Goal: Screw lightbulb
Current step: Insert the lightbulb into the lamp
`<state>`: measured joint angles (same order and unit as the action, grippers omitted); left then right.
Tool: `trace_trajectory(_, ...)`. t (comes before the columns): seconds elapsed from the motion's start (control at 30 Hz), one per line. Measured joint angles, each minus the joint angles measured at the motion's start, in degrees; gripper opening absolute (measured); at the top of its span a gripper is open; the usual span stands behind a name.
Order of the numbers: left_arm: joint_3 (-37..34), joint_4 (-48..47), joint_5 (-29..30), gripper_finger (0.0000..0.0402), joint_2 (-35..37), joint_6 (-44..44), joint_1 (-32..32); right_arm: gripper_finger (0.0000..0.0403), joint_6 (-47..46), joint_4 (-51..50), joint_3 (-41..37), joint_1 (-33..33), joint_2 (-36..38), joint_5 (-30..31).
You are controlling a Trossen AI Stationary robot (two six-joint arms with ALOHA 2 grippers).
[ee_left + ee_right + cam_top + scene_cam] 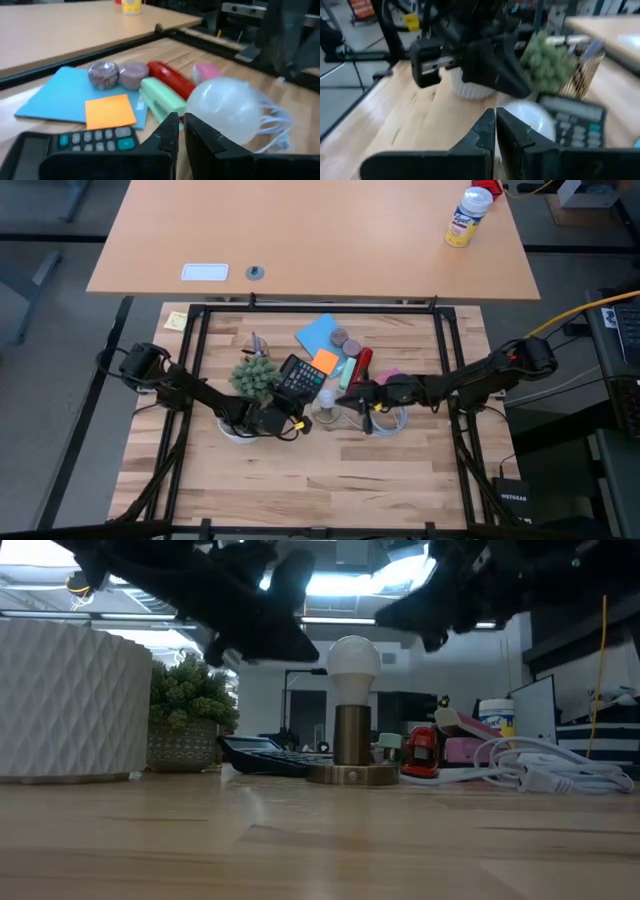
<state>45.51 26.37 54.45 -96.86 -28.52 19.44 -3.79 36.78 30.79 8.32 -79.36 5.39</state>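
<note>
Going left to right: the left gripper [300, 423] hangs low over the table just left of the lightbulb [327, 399], its two fingers [167, 137] pressed together with nothing between them, tips aimed at the bulb, which shows close ahead in the left wrist view; near the bulb but whether it touches cannot be told; a white ribbed pot [70, 700] and a small green plant [256, 377] sit under and beside that arm, a black calculator [300, 375] just behind the bulb; the lightbulb stands upright in the middle of the table, white globe up, seated in a brass socket [352, 735] on a round base; how deep the thread sits is hidden; step in hand looks like the start or a pause of the screwing itself, bulb already placed in the socket but neither gripper holding it; the right gripper [358, 396] hovers just right of the bulb, fingers also shut and empty, bulb just past its tips and slightly below in the right wrist view; a coiled white cable [385, 418] lies beneath that arm; next move probably calls for one gripper to open, drop around the globe, close gently and twist, while the base is kept from turning; glass looks slippery, so grip risk is slipping or tipping the base
</note>
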Motion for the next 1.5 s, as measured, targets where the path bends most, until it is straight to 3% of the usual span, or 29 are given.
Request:
trace_trajectory(0.2,0.2,2.9,-2.1,0.0021,2.9,2.7,2.2,0.002,4.5,-1.5,0.0,0.0,4.8,6.6)
trace_trajectory(0.4,0.2,5.9,-11.6,0.0021,1.6,5.1,3.1,0.002,6.9,-2.6,0.0,-1.2,0.9,13.2)
trace_trajectory(0.67,0.2,6.0,-12.3,0.0021,-2.4,0.4,1.8,0.002,5.3,0.3,0.0,-2.7,-5.9,11.6)
trace_trajectory(0.87,0.2,5.4,-10.7,0.0021,-3.6,-0.8,0.4,0.002,5.1,0.5,0.0,-2.7,-6.1,10.3)
trace_trajectory(1.5,0.0,0.2,-1.0,0.0021,-3.6,-4.2,0.2,0.002,-2.0,-0.6,0.0,-2.6,-5.9,-2.8)
